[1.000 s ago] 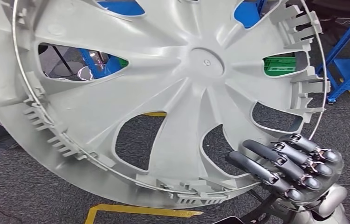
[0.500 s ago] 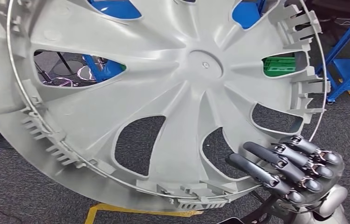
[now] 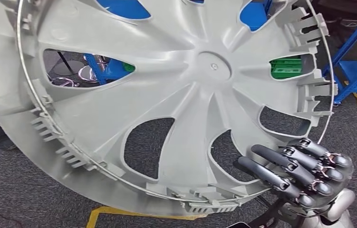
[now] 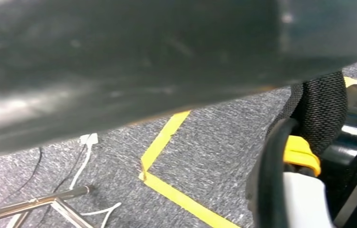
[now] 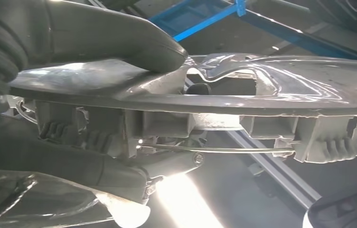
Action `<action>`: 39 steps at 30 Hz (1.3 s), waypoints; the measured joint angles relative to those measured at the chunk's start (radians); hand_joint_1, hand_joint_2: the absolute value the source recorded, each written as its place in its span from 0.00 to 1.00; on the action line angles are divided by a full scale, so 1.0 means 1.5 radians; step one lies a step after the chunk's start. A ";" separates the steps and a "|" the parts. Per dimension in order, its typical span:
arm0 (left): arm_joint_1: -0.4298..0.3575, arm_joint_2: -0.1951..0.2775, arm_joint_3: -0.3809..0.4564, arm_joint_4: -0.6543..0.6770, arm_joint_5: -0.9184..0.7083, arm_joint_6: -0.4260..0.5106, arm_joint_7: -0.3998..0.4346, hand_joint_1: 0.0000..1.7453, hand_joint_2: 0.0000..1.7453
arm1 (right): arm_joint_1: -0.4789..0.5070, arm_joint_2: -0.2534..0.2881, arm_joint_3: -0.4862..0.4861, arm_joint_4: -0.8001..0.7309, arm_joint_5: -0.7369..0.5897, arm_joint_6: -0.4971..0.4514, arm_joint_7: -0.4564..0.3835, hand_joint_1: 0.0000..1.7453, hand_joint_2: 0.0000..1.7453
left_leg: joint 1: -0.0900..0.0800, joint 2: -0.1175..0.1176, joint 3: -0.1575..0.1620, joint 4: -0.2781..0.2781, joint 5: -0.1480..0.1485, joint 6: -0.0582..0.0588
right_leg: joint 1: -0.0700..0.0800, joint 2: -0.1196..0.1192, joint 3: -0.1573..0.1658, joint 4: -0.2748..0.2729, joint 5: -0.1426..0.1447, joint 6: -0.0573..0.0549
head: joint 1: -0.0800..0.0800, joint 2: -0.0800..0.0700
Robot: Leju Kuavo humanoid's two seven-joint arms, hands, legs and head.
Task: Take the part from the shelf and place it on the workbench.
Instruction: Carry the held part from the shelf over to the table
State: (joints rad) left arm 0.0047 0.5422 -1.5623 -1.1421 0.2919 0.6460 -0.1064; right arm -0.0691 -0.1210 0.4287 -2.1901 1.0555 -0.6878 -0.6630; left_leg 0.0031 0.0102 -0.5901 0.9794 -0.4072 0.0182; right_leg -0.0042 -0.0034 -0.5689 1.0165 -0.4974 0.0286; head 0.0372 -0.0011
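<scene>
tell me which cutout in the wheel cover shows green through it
The cutout at the wheel cover's right edge, level with the hub; the upper cutouts show blue and the lower ones dark floor.

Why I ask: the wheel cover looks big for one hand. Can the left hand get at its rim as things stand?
Hard to tell, probably yes: the wheel cover is gripped at its edge by the right hand; a dark blurred surface close across the left wrist view may be that cover.

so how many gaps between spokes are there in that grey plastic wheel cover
8 on the grey plastic wheel cover: three cropped at the top, one left, one right, three low. More may lie beyond the top edge.
</scene>
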 joint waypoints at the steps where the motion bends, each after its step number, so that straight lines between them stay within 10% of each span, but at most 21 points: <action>1: 0.000 0.000 0.000 0.000 0.000 0.000 0.000 0.00 0.00 | 0.000 0.000 0.000 0.000 0.000 0.000 0.000 1.00 1.00 | 0.002 0.001 0.001 -0.006 0.004 0.002 | 0.000 0.001 -0.012 0.025 -0.017 0.003 | 0.001 0.000; 5: 0.000 -0.002 0.000 0.000 0.000 0.000 0.001 0.00 0.00 | 0.002 0.000 -0.002 0.000 -0.001 0.000 -0.001 1.00 1.00 | 0.004 0.003 -0.007 -0.007 0.009 0.002 | -0.005 0.001 -0.075 0.172 -0.085 0.011 | 0.002 0.000; 9: 0.000 -0.002 0.000 0.000 0.000 0.000 0.001 0.00 0.00 | 0.002 0.000 -0.002 0.000 -0.001 0.000 -0.003 1.00 1.00 | 0.007 0.012 -0.015 0.009 0.005 -0.010 | -0.011 -0.022 -0.002 0.043 -0.024 0.018 | 0.002 0.000; 14: 0.001 0.000 0.000 0.000 -0.004 -0.001 0.001 0.00 0.00 | 0.001 0.001 -0.003 0.000 -0.001 0.000 -0.007 1.00 1.00 | 0.007 0.027 -0.014 0.023 -0.003 -0.031 | -0.009 -0.017 0.013 0.005 -0.013 -0.010 | 0.000 0.000; 18: 0.001 0.000 0.000 0.000 -0.004 -0.001 0.001 0.00 0.00 | 0.000 0.005 -0.003 0.000 0.001 0.000 -0.010 1.00 1.00 | 0.010 0.005 -0.054 0.133 -0.082 -0.040 | -0.008 0.003 0.010 0.004 -0.001 -0.025 | -0.001 0.000; 21: 0.001 0.000 0.000 0.000 -0.004 -0.001 0.001 0.00 0.00 | 0.001 0.005 -0.004 0.000 0.002 0.000 -0.011 1.00 1.00 | 0.009 -0.001 -0.079 0.211 -0.106 -0.035 | -0.004 0.024 0.005 0.005 0.003 -0.028 | 0.000 0.000; 27: 0.002 0.004 0.000 0.000 -0.004 -0.001 0.001 0.00 0.00 | -0.001 0.007 -0.005 0.000 0.013 0.000 -0.014 1.00 1.00 | 0.002 -0.069 0.009 0.031 -0.032 0.002 | -0.006 0.069 -0.003 0.005 0.010 -0.019 | 0.003 0.000; 29: 0.002 0.006 0.000 0.001 -0.005 -0.001 0.001 0.00 0.00 | 0.000 0.008 -0.007 0.000 0.017 0.000 -0.014 1.00 1.00 | 0.000 -0.055 0.012 0.018 -0.028 0.003 | -0.010 0.080 -0.011 0.003 0.014 -0.010 | 0.002 0.000; 31: 0.001 0.005 0.000 0.001 -0.006 -0.001 0.000 0.00 0.00 | -0.001 0.008 -0.009 -0.001 0.020 0.000 -0.013 1.00 1.00 | 0.002 -0.036 0.018 0.002 -0.021 0.001 | -0.008 0.056 -0.024 0.019 0.003 -0.004 | 0.004 0.000; 33: 0.002 0.003 0.000 0.001 -0.006 -0.002 -0.001 0.00 0.00 | -0.003 0.008 -0.010 -0.001 0.024 0.000 -0.012 1.00 1.00 | 0.004 -0.017 0.020 -0.006 -0.018 0.001 | -0.006 0.019 -0.057 0.084 -0.035 0.002 | 0.007 0.000; 36: 0.003 0.001 0.000 0.001 -0.006 -0.002 -0.001 0.00 0.00 | -0.002 0.008 -0.010 -0.001 0.026 0.000 -0.011 1.00 1.00 | 0.004 0.011 0.017 -0.005 -0.018 0.001 | -0.009 0.006 -0.099 0.176 -0.069 0.010 | 0.008 0.000; 39: 0.002 -0.001 0.000 0.001 -0.006 -0.003 -0.001 0.00 0.00 | 0.000 0.008 -0.010 -0.001 0.026 0.000 -0.010 1.00 1.00 | 0.005 0.036 0.016 0.002 -0.020 -0.005 | -0.011 -0.016 -0.038 0.078 -0.020 0.014 | 0.008 0.000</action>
State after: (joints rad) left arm 0.0072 0.5405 -1.5621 -1.1410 0.2827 0.6420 -0.1083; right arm -0.0694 -0.1083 0.4143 -2.1908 1.0947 -0.6882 -0.6775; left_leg 0.0099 0.0649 -0.5659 0.9819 -0.4379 0.0108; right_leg -0.0202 -0.0279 -0.6266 1.1332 -0.5268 0.0498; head 0.0490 -0.0011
